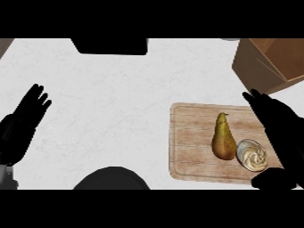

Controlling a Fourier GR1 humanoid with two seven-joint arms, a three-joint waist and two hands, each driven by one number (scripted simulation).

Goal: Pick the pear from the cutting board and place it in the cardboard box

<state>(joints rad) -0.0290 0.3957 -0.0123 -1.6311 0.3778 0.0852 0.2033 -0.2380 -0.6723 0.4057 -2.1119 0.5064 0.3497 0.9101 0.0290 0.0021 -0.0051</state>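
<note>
Your right hand [282,129] is hovering open, holding nothing, seemingly just beside the pear [223,137] lying on the cutting board [194,142]; left hand [24,120] is resting open.

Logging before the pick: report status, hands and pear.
Left hand open, resting at left. Right hand open over cutting board. Pear on board, ungrasped. Small round thing beside pear.

Bright, even light on the pale counter [115,89]; faint soft shadows, no glare.
</note>
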